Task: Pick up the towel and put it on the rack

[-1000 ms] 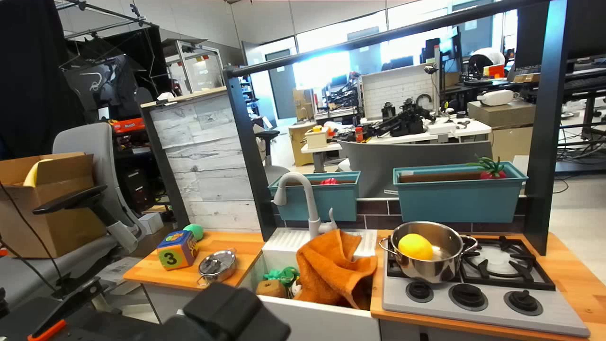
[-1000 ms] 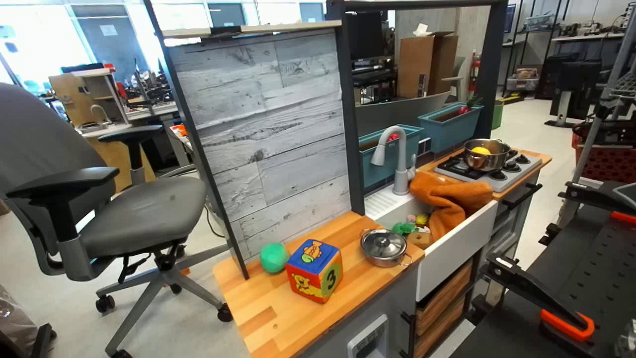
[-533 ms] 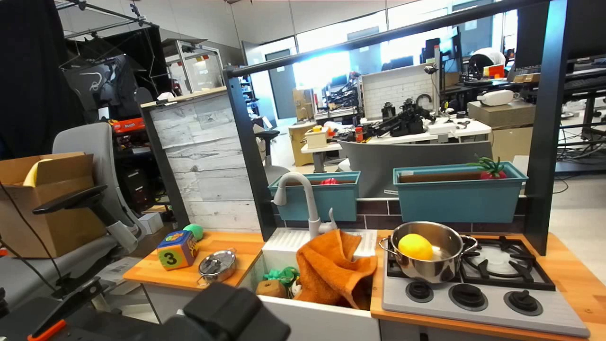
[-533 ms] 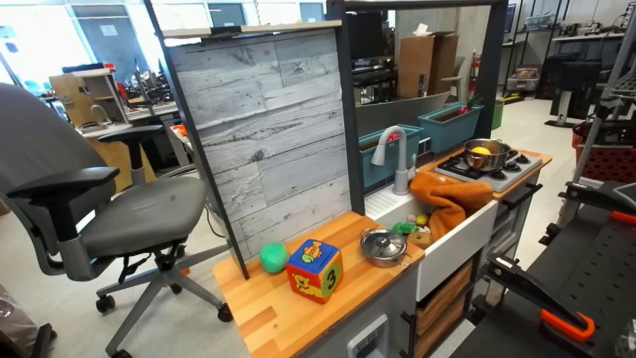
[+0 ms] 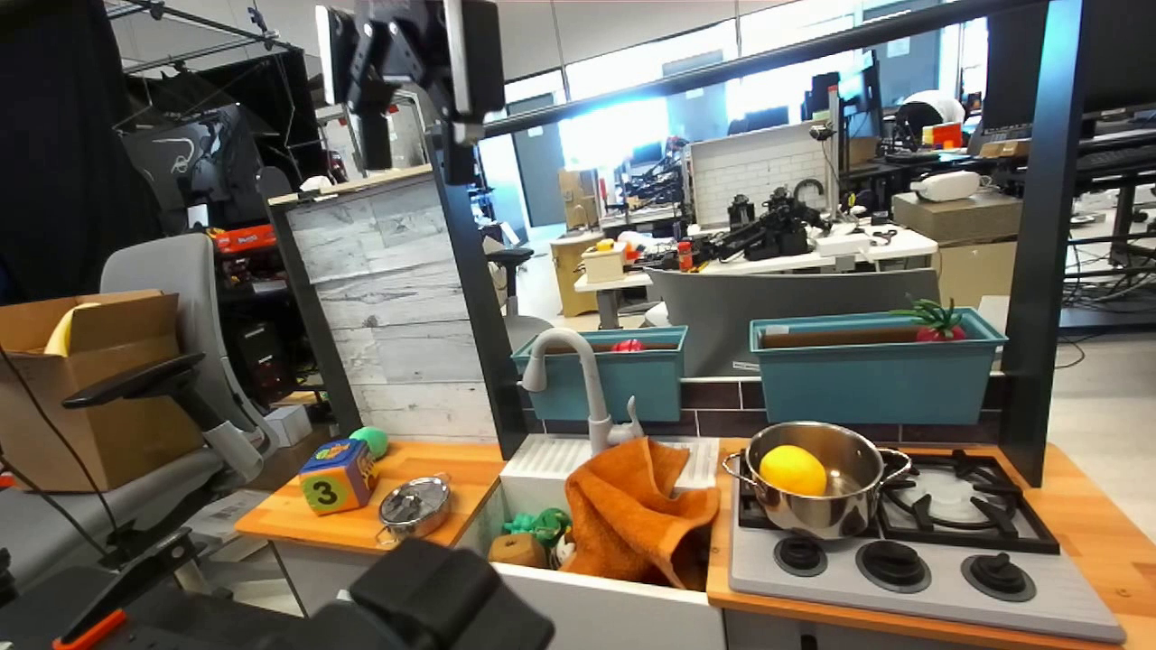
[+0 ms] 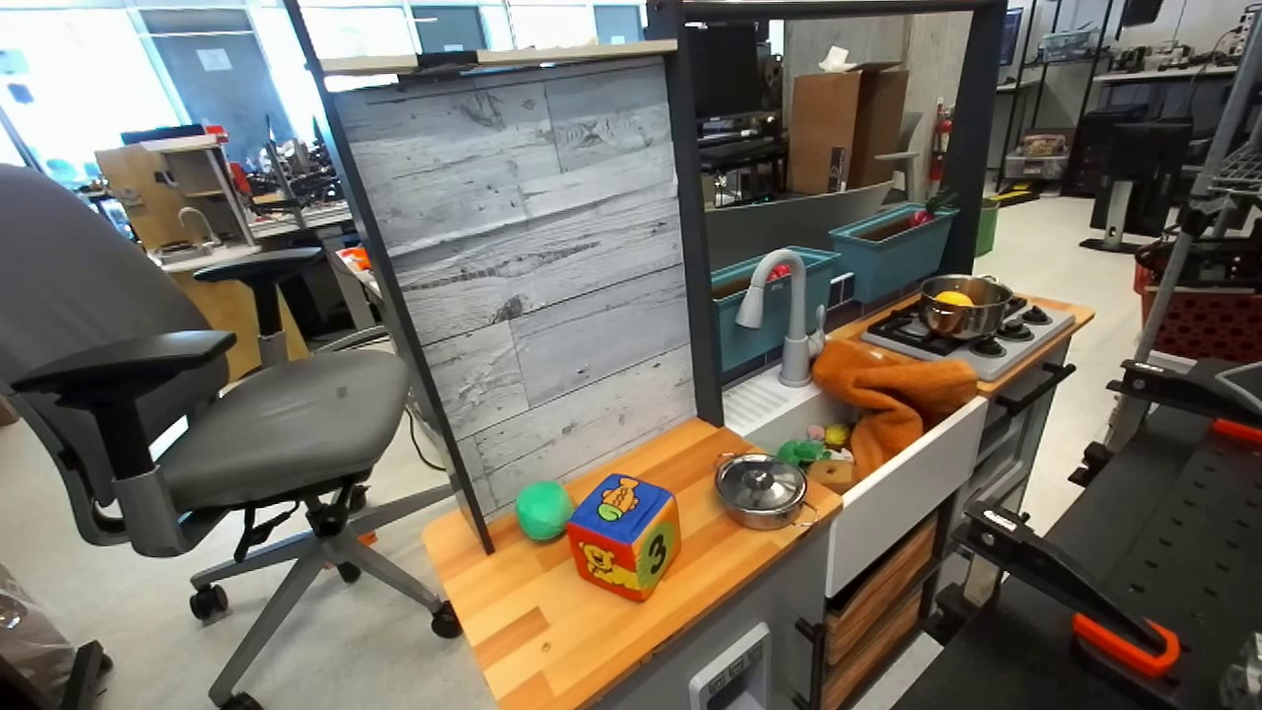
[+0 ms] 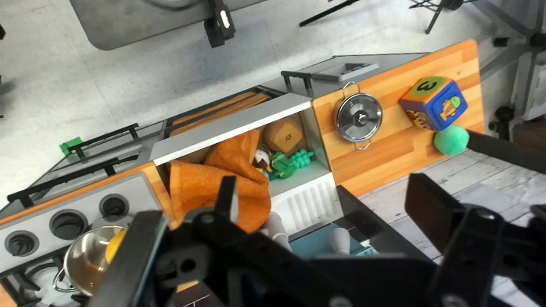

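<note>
Two fingers (image 5: pixel 375 140) have come into the top of an exterior view where none showed half a second ago: the gripper (image 5: pixel 417 153) is up there now, fingers spread wide and holding nothing. The wrist view shows that same wide gap.

In both exterior views the towel (image 5: pixel 632 515) lies just where it did, bunched in the sink (image 5: pixel 614 614), its upper end raised beside the foot of the tap (image 5: pixel 593 402), one corner stretched toward the pot (image 5: pixel 822 513). On a clock face centred on the towel, in an exterior view, the gripper stands at 11 o'clock, well apart, the small toys (image 5: pixel 551 524) in the sink at 9, the pot near 3, and a dark bar (image 5: pixel 722 70) at 12. That bar is my best guess at the rack.

For the task, this looks like the start of the reach: the towel is not yet gripped. From the middle of the gap in the wrist view, the towel sits at 9 o'clock, so the gripper probably must go that way and down. The raised fold looks the easiest to pinch, though a finger could catch the tap.
</note>
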